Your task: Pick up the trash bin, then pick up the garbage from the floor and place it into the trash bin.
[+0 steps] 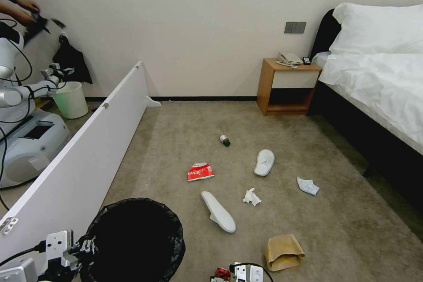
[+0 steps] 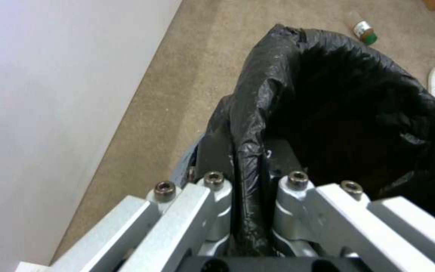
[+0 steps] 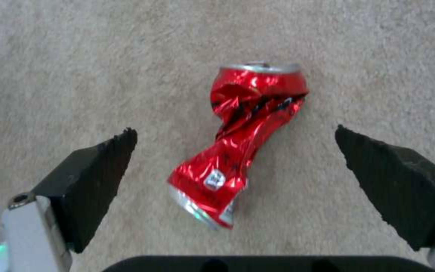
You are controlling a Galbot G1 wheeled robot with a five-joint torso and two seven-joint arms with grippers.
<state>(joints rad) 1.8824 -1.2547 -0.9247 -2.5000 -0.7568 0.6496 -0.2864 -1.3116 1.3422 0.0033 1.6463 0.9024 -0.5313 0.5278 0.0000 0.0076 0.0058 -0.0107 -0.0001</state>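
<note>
Here the left gripper [image 2: 247, 211] is clamped on the rim of the trash bin [image 1: 132, 238], pinching the black bag so the bin is carried with its mouth open for dropping things in. Beside it the right gripper [image 3: 235, 151] hangs over the crushed red can [image 3: 242, 139] on the carpet [image 1: 308, 211], fingers spread wide on both sides, touching nothing. Farther away lie the paper bag [image 1: 283, 252], two slippers [image 1: 219, 211], a tissue [image 1: 251, 197], a red packet [image 1: 200, 172] and a small bottle [image 1: 225, 140].
</note>
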